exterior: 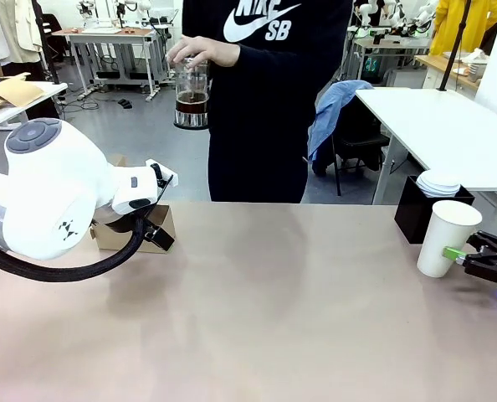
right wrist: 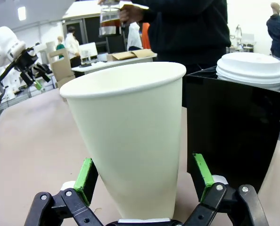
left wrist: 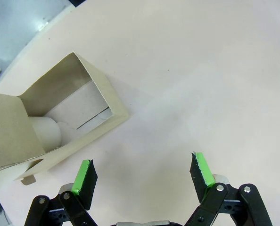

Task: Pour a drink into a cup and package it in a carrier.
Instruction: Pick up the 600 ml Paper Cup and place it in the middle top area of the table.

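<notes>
My right pincer [right wrist: 144, 169] open around white paper cup [right wrist: 130, 136], bench [exterior: 274, 327] right; left pincer [left wrist: 142, 167] open beside cardboard carrier [left wrist: 104, 92], bench left.

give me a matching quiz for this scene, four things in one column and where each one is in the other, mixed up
Things
1. cup
2. carrier
3. glass jug
4. white lids

Places
A. held up in the person's hand, beyond the far side of the table
B. stacked in the black box
C. on the table at the robot's left, near the open left gripper
D. standing on the table between the open fingers of the right gripper

Pairs: 1-D, 2-C, 3-A, 4-B
</notes>
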You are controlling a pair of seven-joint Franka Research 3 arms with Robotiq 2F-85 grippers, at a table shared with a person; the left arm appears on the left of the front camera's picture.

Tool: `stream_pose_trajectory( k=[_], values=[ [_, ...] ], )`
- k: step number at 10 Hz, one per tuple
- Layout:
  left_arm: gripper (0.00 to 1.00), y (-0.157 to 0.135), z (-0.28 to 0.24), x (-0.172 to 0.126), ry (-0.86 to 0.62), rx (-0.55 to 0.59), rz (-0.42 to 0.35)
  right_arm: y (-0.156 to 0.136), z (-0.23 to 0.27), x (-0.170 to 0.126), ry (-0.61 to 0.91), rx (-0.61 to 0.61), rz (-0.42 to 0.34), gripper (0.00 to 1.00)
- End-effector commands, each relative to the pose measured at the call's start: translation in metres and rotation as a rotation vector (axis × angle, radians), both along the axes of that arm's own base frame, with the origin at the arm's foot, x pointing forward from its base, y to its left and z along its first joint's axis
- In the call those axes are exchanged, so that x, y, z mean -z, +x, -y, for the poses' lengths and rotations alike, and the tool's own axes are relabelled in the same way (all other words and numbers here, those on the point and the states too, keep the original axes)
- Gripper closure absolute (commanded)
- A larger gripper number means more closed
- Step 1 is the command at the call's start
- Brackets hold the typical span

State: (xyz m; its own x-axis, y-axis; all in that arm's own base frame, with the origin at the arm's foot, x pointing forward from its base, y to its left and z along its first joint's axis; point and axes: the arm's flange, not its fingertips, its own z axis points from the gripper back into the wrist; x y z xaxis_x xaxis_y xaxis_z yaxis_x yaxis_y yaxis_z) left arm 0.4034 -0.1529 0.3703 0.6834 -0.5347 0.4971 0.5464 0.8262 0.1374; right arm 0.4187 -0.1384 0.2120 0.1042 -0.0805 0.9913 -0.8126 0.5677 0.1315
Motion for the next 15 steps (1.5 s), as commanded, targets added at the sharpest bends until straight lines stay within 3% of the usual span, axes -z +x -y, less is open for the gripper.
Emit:
stream_pose_trajectory(
  k=[1,7,8,9,10,14,15],
  values=[
    [0.0,0.0,-0.001,0.0,-0.002,0.0,0.0,0.018,-0.009,0.002,-0.003,0.005,-0.007,0.0],
    [0.0,0.0,-0.001,0.0,-0.002,0.0,0.0,0.042,-0.034,0.008,-0.003,-0.043,-0.022,0.0],
    [0.0,0.0,-0.001,0.0,-0.002,0.0,0.0,0.041,-0.03,0.006,0.023,-0.035,-0.034,0.2],
    [0.0,0.0,-0.001,0.0,-0.002,0.0,0.0,0.035,-0.02,0.0,0.04,-0.045,-0.089,0.2],
    [0.0,0.0,-0.001,0.0,-0.002,0.0,0.0,0.034,-0.031,0.01,-0.011,-0.066,-0.011,0.2],
    [0.0,0.0,-0.001,0.0,-0.002,0.0,0.0,0.034,-0.028,0.01,0.001,-0.059,-0.03,0.2],
    [0.0,0.0,-0.001,0.0,-0.002,0.0,0.0,0.021,-0.045,-0.01,-0.005,-0.037,-0.002,0.2]
  ],
)
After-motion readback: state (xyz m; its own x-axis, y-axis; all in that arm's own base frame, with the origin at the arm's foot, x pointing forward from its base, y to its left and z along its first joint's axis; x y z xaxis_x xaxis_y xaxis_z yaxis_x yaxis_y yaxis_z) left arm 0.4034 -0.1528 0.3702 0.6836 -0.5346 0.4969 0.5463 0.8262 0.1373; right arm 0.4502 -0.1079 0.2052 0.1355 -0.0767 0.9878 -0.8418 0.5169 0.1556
